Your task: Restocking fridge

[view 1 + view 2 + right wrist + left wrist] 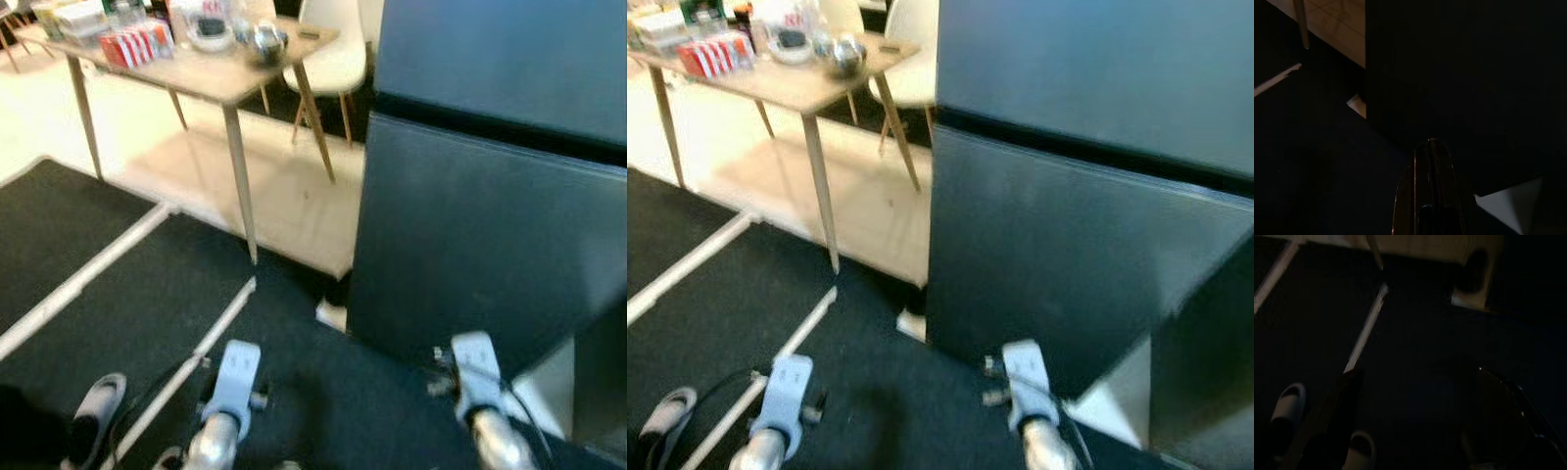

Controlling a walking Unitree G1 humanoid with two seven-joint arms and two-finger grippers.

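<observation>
- Fridge (pixel 490 235): dark, tall, doors closed, directly ahead on my right. I judge I'm not squared to it for door access; nothing stocked yet.
- Dark carpet (pixel 147 313) w/ pale strips underfoot; pale floor beyond.
- Wooden table (pixel 220 83): well apart, ahead-left. Carries the likely stock: red-white carton (pixel 132 44), bowl (pixel 211 34), other items too blurred to ID.
- White chair (pixel 333 49) behind table, beside fridge.
- Left gripper (pixel 1337 431): hangs low over carpet, idle; fingers look apart.
- Right gripper (pixel 1430 196): low, near fridge base, fingers look together, nothing held.
- Person's pale slipper (pixel 93 406) at my left; obstruction risk if I step that way.
</observation>
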